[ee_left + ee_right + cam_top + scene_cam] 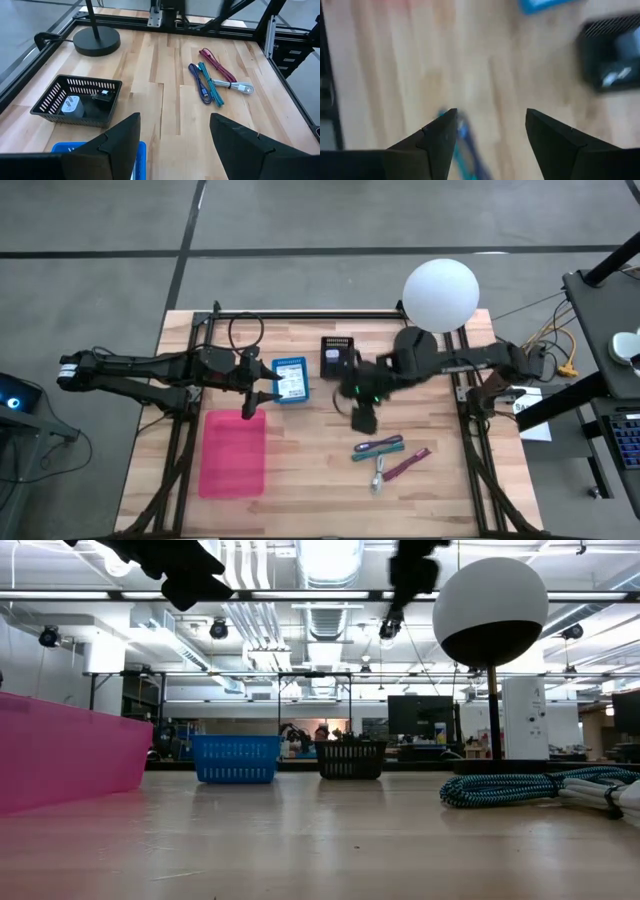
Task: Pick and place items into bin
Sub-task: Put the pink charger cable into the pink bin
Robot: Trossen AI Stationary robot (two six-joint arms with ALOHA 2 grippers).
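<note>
Right gripper [364,418] spread, empty, above bare surface [320,470] near the teal, purple and magenta strips [385,448]. Left gripper [262,399] spread too (hovering by blue bin [290,380]).

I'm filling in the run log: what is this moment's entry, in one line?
left gripper: open, over blue basket | right gripper: open, above cables | cables: on table

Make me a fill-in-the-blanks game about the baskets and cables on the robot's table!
1. The big flat bin beside the left pincer is coloured ____.
2. The pale-blue piece lies inside the ____ basket.
3. The blue basket holds a white ____.
4. Both pincers, left and right, are ____, holding nothing.

Missing words: pink; black; packet; open
</note>
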